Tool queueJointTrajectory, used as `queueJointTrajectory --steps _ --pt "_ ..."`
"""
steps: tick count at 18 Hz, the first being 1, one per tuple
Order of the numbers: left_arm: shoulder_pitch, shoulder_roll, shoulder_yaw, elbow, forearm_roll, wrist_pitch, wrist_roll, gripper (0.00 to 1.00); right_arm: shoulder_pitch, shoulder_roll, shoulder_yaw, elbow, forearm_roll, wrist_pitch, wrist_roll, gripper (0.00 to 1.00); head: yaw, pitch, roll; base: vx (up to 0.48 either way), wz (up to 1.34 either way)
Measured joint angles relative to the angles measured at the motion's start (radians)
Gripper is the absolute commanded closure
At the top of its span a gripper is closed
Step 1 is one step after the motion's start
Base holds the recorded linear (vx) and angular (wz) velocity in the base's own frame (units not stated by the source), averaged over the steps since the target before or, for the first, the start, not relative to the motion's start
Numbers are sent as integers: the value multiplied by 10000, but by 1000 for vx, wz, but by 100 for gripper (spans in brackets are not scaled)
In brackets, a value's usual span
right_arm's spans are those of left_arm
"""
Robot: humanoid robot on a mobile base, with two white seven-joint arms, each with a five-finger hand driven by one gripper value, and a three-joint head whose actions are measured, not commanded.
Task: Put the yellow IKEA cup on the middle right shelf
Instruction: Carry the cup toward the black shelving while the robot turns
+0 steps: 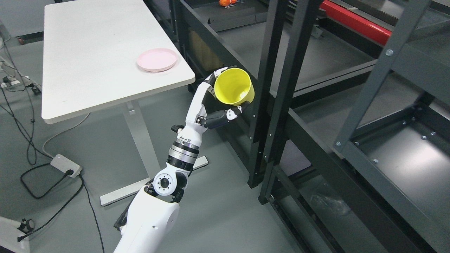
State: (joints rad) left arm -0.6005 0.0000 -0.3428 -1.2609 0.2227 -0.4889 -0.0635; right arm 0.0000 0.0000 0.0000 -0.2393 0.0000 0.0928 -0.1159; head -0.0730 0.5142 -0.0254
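From my remote station I see the dark shelving (355, 116) filling the frame to the right of and beyond the hand, its metal uprights rising just past the fingers and its bare shelf boards stretching away to the right. The white table (95, 52) stands up and to the left of the hand, well apart from it, with cables (31, 147) trailing over the grey floor beneath. My left arm (175, 168) reaches up from the bottom edge left of centre. A pink plate (157, 59) lies near the table's closest corner, above and left of the hand. The left hand (216, 105) is closed around the yellow cup (234, 86), fingers wrapped under and behind it, mouth tilted toward the camera, held in the air just beside the nearest upright.
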Motion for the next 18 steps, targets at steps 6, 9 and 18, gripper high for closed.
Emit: queueJointTrajectory --steps 6,9,18 --pt "3 0 -280 -8 188 -13 33 100 0 0 0 0 0 0 0 1 0 0 0 -80 -400" --pt "-4 0 -392 -35 255 -15 32 100 1 0 0 0 0 0 0 1 0 0 0 -85 -399" --pt "-129 0 -1175 -608 519 -225 35 99 0 0 0 0 0 0 0 1 0 0 0 -49 -252"
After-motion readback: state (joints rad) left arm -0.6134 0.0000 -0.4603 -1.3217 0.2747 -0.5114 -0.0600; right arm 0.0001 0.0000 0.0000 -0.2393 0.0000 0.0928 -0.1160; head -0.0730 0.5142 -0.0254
